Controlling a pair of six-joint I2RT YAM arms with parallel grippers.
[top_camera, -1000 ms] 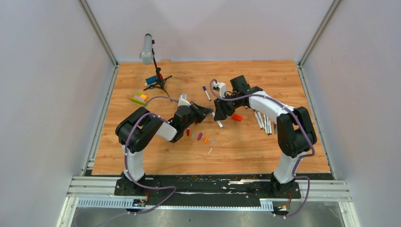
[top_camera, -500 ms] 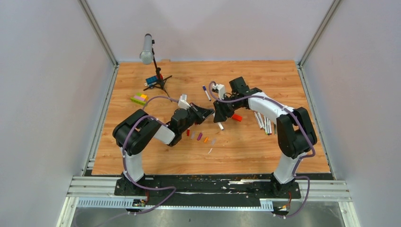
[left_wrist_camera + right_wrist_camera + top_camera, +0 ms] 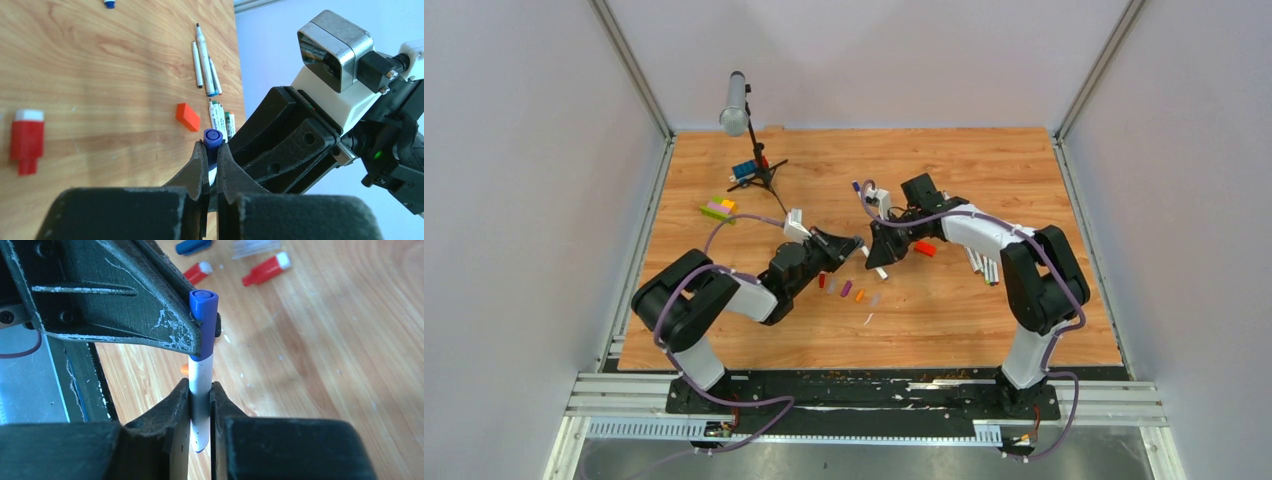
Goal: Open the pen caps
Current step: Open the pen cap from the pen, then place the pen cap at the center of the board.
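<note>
One pen is held between both grippers above the middle of the table. My left gripper (image 3: 211, 150) is shut on its blue pen cap (image 3: 212, 137), which pokes out past the fingertips. My right gripper (image 3: 200, 387) is shut on the white barrel (image 3: 201, 372) of that same pen, just below the blue cap (image 3: 203, 315). The cap still sits on the barrel. From above, the left gripper (image 3: 849, 243) and right gripper (image 3: 876, 245) meet tip to tip. Loose caps lie below them: red (image 3: 822, 282), purple (image 3: 846, 288), orange (image 3: 859, 295).
An orange-red block (image 3: 924, 248) lies right of the grippers, with a row of pens (image 3: 979, 262) beyond it. One blue-capped pen (image 3: 856, 187) lies further back. A microphone on a tripod (image 3: 736, 100) and stacked bricks (image 3: 719, 209) stand at the back left.
The right gripper has closed on the pen's barrel. Both grippers have shifted a little to the left, and the left arm's elbow has swung out to the left.
</note>
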